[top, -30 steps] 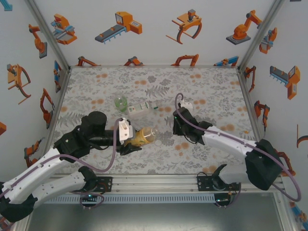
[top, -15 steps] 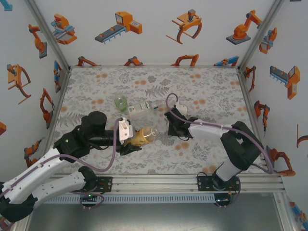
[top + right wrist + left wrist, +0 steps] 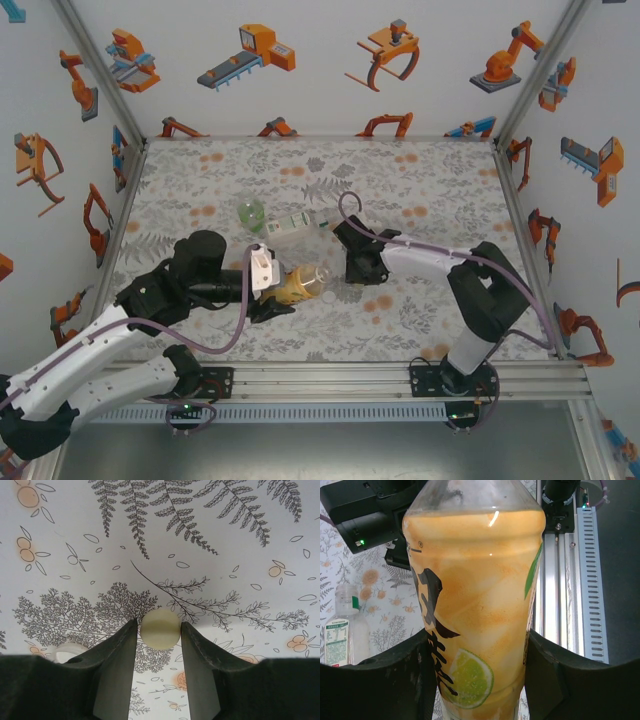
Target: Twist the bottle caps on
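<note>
The amber bottle (image 3: pixel 298 284) with the yellow label lies tilted in my left gripper (image 3: pixel 277 293), neck pointing right. In the left wrist view the amber bottle (image 3: pixel 475 595) stands between both fingers of the left gripper (image 3: pixel 479 636), which is shut on it. My right gripper (image 3: pixel 347 268) sits just right of the bottle's open mouth. The right gripper (image 3: pixel 159 624) has a pale round bottle cap (image 3: pixel 159 630) between its open fingertips on the tablecloth. The clear bottle (image 3: pixel 290 228) with the green-white label lies behind, and the squat green bottle (image 3: pixel 250 212) sits beside it.
The clear bottle (image 3: pixel 342 635) shows at the left of the left wrist view, with the right arm's black body (image 3: pixel 370 510) above it. A whitish round object (image 3: pixel 65 652) peeks out behind the right gripper's left finger. An aluminium rail (image 3: pixel 320 378) runs along the near edge.
The right arm has swung left with its elbow folding, and its gripper has moved closer to the amber bottle's mouth. The left arm and the bottle have barely moved.
</note>
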